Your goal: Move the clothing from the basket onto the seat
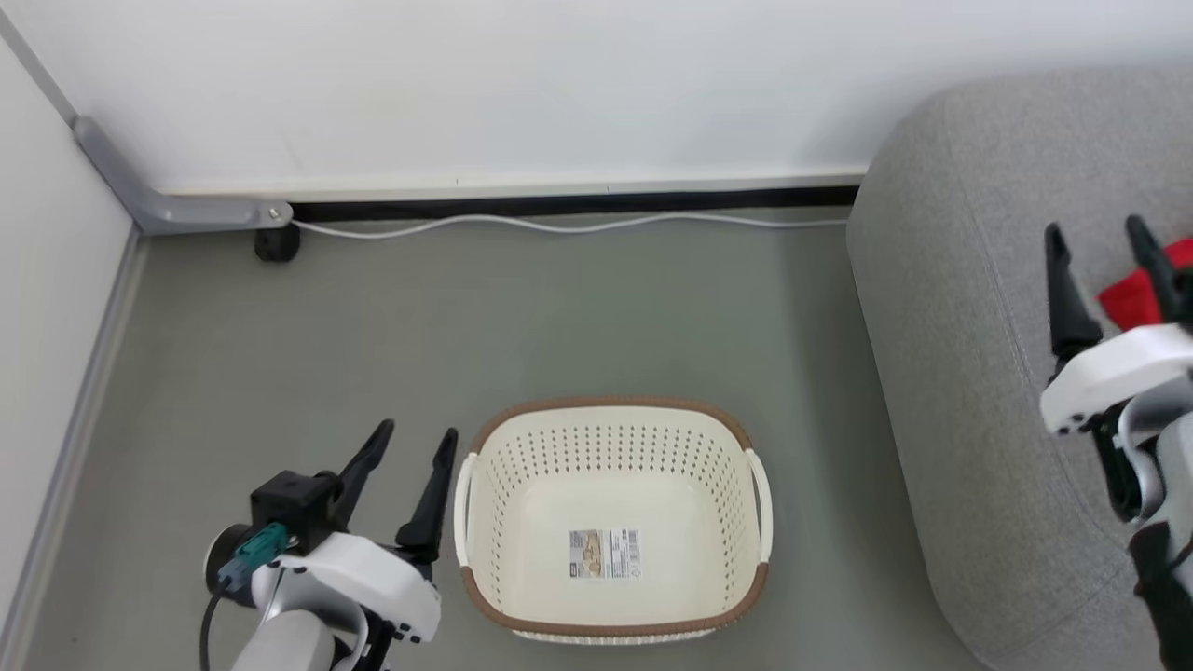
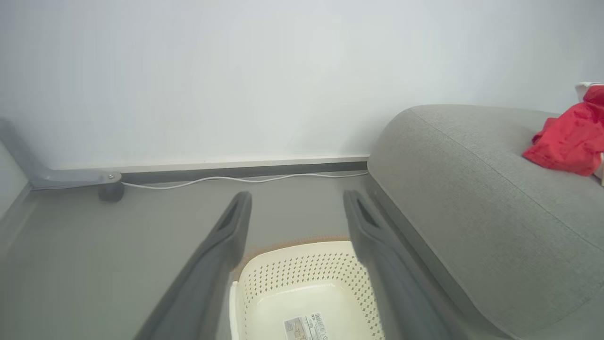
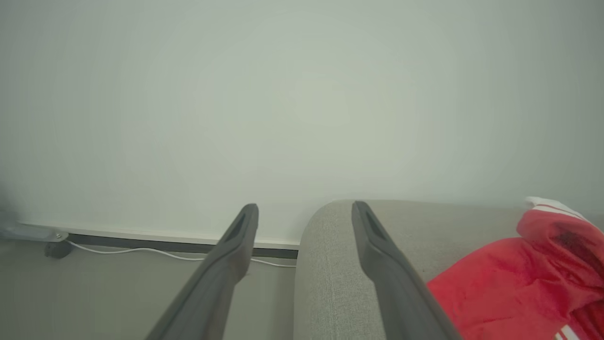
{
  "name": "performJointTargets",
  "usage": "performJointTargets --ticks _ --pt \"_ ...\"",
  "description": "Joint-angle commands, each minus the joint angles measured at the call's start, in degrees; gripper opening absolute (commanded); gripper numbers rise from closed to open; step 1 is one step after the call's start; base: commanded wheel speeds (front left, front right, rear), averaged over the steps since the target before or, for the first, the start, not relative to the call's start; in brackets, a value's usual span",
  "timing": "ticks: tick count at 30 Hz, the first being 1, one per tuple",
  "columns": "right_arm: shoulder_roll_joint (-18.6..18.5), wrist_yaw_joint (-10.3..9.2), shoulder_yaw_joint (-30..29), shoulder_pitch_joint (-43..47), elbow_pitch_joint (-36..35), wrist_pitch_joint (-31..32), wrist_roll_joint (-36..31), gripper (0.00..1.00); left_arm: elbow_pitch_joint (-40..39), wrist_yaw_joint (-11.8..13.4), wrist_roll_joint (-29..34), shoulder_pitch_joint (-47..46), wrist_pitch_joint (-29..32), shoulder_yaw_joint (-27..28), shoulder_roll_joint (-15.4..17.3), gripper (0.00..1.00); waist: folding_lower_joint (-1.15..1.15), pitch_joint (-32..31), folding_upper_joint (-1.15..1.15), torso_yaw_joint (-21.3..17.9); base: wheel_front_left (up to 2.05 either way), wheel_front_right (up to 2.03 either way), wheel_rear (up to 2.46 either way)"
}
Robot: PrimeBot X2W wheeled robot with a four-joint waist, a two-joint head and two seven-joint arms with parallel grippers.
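1. On the seat [image 1: 951, 326], by our right gripper [image 1: 1094, 229], the clothing [image 1: 1128, 300] lies bunched; the basket [image 1: 606, 405] holds none.
2. Our left gripper [image 1: 418, 433] gapes wide too, both empty.
3. We judge it light, limp: pinch a raised fold.

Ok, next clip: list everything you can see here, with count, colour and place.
basket: one, cream-white with a brown rim, on the floor beside the sofa, no clothing in it
paper label: one, on the basket's floor
clothing: red with white trim, bunched on the sofa; number of pieces cannot be told
sofa: one, grey, at the right
cable: one, white, along the foot of the wall
grey bar: one, in the left corner
black wheel: one, under the bar's end
left gripper: dark fingers, open, empty, left of the basket
right gripper: dark fingers, open, empty, over the sofa beside the clothing
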Motion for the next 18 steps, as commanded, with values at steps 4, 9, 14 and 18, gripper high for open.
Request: performJointTargets --ticks 4,9,14,18 --pt "0.4 0.16 3.7 4.9 -5.6 -0.7 3.6 1.0 -2.4 0.6 2.3 1.9 -0.5 6.8 0.3 1.0 0.0 -3.5 0.0 1.1 0.0 0.0 0.0" --pt "1.4 0.16 5.0 9.6 -8.8 -0.7 6.1 1.0 -3.2 0.7 3.6 4.4 -0.5 11.0 -0.6 1.0 0.0 -5.5 0.0 1.6 0.0 0.0 0.0" --pt "2.6 0.16 5.5 13.5 -10.8 -0.7 6.4 1.0 -3.9 0.6 5.1 6.5 -0.5 14.2 -1.2 1.0 0.0 -6.7 0.0 1.7 0.0 0.0 0.0" --pt "4.4 0.16 4.3 16.5 -12.6 -0.7 6.9 1.0 -4.3 0.5 5.8 7.8 -0.5 16.3 -2.0 1.0 0.0 -7.4 0.0 1.8 0.0 0.0 0.0"
